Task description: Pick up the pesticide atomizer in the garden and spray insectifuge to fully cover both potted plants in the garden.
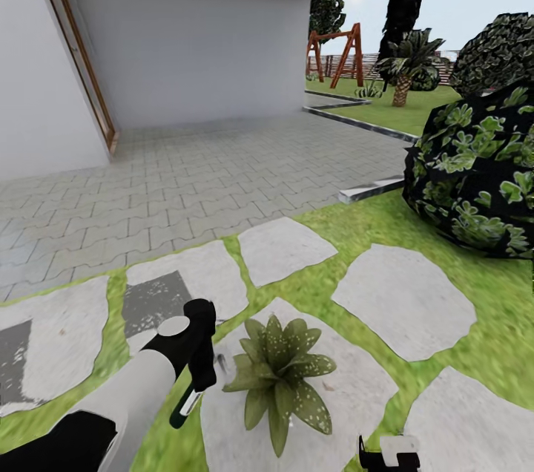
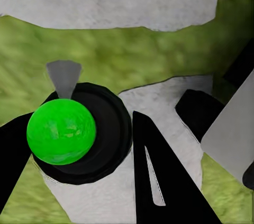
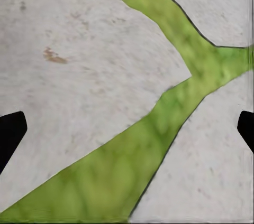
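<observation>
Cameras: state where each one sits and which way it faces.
Head view: on the head, facing down over potted plant, left arm holding atomizer.
Left wrist view: along left gripper, clamping the atomizer over stepping stones.
Right wrist view: down between the open right gripper's fingertips at stones, grass.
Shared: atomizer, stones.

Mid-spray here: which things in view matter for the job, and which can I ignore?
Job:
- pesticide atomizer, held in the left gripper
- potted plant, leaves already speckled with insectifuge
- right gripper, open over stepping stones

Ignore:
- dark shrub
- swing frame
- palm
- paved patio
</observation>
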